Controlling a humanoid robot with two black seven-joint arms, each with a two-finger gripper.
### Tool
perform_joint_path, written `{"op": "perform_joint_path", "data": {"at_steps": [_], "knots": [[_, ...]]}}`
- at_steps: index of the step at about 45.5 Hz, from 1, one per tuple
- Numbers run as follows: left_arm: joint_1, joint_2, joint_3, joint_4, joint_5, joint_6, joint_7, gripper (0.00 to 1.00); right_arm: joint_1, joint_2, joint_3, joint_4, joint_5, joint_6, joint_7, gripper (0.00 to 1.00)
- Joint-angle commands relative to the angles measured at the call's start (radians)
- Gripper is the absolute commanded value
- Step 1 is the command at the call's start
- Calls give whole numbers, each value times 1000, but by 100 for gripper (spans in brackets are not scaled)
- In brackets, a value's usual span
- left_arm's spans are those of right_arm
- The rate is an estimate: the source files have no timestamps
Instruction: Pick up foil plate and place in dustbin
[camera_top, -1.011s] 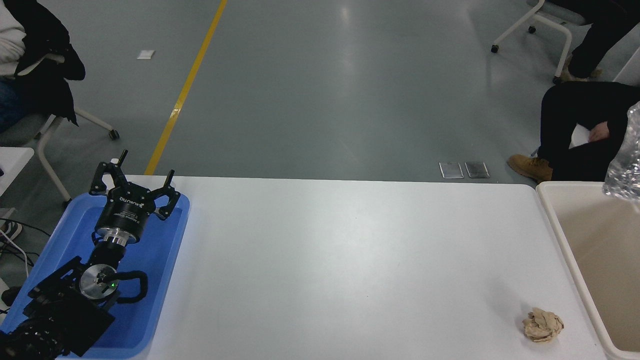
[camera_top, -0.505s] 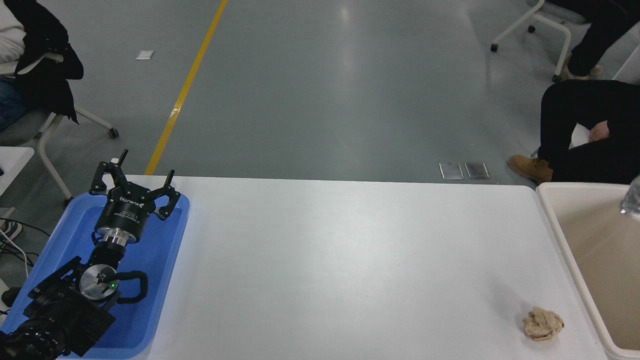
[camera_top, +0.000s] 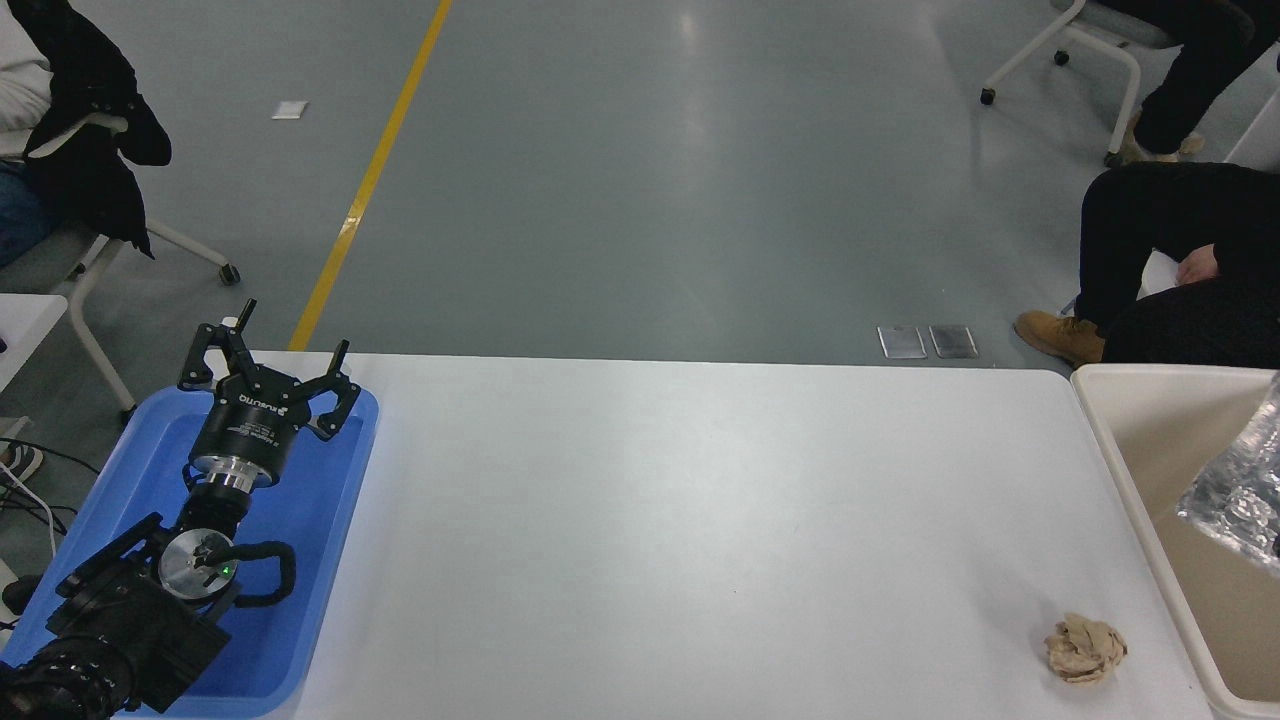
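Note:
The foil plate (camera_top: 1238, 488), crinkled and shiny silver, shows partly at the picture's right edge, tilted over the inside of the cream-beige dustbin (camera_top: 1112, 440). What holds it is cut off by the edge, and my right gripper is out of view. My left gripper (camera_top: 285, 335) is parked at the lower left over a blue tray, open with nothing between its fingers.
A blue plastic tray (camera_top: 330, 520) lies under the left arm at the table's left end. A crumpled tan paper ball (camera_top: 1085, 648) lies near the table's front right, beside the dustbin. People sit on chairs beyond the table at the far left and far right.
The foil plate was high at the right edge above the dustbin's rim, slid almost out of view, and now sits lower over the dustbin's inside. The left arm has not moved.

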Motion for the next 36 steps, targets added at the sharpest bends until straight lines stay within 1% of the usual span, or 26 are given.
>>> {"op": "perform_joint_path", "data": {"at_steps": [1, 3, 4, 7, 8, 10, 12, 21, 25, 30, 32, 36], "knots": [[0, 0, 0, 0, 0, 0, 0, 100, -27, 10, 27, -2, 2, -17, 0, 0], [0, 0, 0, 0, 0, 0, 0, 100, -26, 10, 25, -2, 2, -17, 0, 0], [0, 0, 0, 0, 0, 0, 0, 100, -26, 9, 25, -2, 2, -18, 0, 2], [0, 0, 0, 0, 0, 0, 0, 100, -27, 7, 17, -2, 0, -28, 0, 50], [0, 0, 0, 0, 0, 0, 0, 100, -27, 7, 14, -2, 0, -32, 0, 63], [0, 0, 0, 0, 0, 0, 0, 100, -29, 7, 13, -2, 0, -43, 1, 83], [0, 0, 0, 0, 0, 0, 0, 100, -27, 6, 11, 0, 2, -51, 1, 99], [0, 0, 0, 0, 0, 0, 0, 100, -4, 4, -3, 18, 2, -46, 1, 100], [0, 0, 0, 0, 0, 0, 0, 100, 56, 1, -32, 23, 2, -41, 1, 100], [-2, 0, 0, 0, 0, 0, 0, 100, 161, -5, -137, 76, 2, -40, 1, 100], [0, 0, 0, 0, 0, 0, 0, 100, 258, -5, -228, 135, 2, -38, 1, 100], [-2, 0, 0, 0, 0, 0, 0, 100, 385, -8, -317, 230, 2, -38, 1, 100]]}}
